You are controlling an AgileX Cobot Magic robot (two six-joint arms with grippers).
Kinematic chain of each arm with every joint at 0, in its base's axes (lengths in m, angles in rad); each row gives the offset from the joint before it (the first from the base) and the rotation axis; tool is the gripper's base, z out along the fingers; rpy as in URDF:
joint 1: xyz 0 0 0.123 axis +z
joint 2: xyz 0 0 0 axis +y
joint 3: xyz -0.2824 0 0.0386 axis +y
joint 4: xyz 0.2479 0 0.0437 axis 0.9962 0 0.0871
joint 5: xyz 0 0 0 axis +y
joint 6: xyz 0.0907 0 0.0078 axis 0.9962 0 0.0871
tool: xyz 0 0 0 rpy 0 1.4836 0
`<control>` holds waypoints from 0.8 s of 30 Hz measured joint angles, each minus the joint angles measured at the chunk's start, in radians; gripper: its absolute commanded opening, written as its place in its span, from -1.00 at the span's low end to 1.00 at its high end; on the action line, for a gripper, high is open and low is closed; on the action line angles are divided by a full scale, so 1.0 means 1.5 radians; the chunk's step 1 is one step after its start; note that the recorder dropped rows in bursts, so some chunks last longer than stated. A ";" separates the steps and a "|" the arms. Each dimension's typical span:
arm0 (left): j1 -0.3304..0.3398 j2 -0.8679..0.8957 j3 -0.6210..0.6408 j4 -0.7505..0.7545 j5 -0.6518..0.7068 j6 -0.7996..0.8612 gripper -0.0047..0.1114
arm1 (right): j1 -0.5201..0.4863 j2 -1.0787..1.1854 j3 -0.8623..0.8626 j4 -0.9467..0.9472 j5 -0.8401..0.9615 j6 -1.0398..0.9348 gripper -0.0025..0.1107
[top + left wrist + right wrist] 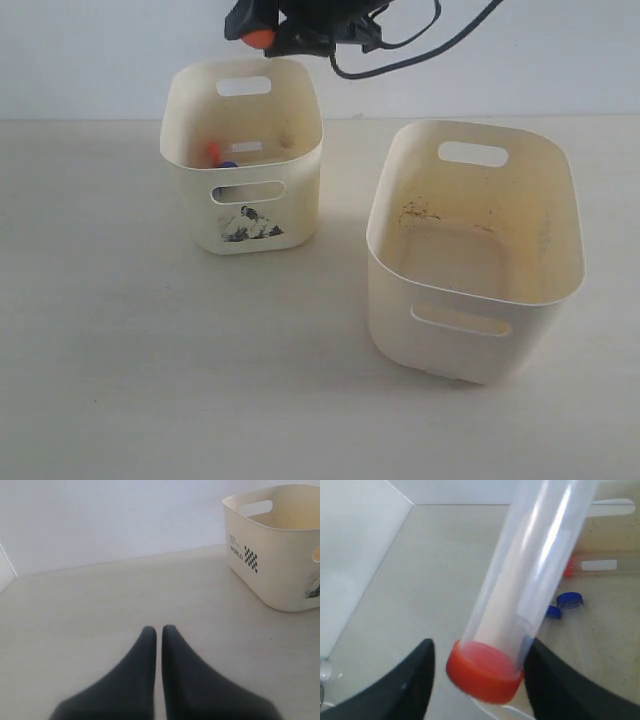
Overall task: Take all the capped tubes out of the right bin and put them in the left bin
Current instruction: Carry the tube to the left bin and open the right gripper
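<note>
My right gripper (480,645) hangs above the left bin (240,215), the narrow one with the dark picture. A clear tube with an orange-red cap (485,672) lies between its fingers, leaning on one; a gap shows at the other, so the jaws stand open. From outside, that cap (259,38) shows beside the gripper (300,35) at the top edge. Inside the left bin lie another orange-capped tube (590,566) and two blue-capped tubes (569,600). The right bin (475,300) shows no tubes. My left gripper (159,629) is shut over bare table.
The left bin's side (280,555), with a checkered label, stands off to one side of the left gripper. A pale wall (100,50) runs behind both bins. A black cable (400,50) loops from the right arm.
</note>
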 measured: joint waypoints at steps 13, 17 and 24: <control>0.000 0.000 0.000 0.000 0.000 0.000 -0.84 | 0.000 -0.174 0.000 -0.256 0.169 0.010 -0.91; 0.000 0.000 0.000 0.000 0.000 0.000 -0.84 | 0.000 -0.268 0.000 -0.322 0.306 0.010 -0.91; 0.000 0.000 0.000 0.000 0.000 0.000 -0.84 | -0.001 -0.321 0.000 -0.324 0.313 0.010 -0.91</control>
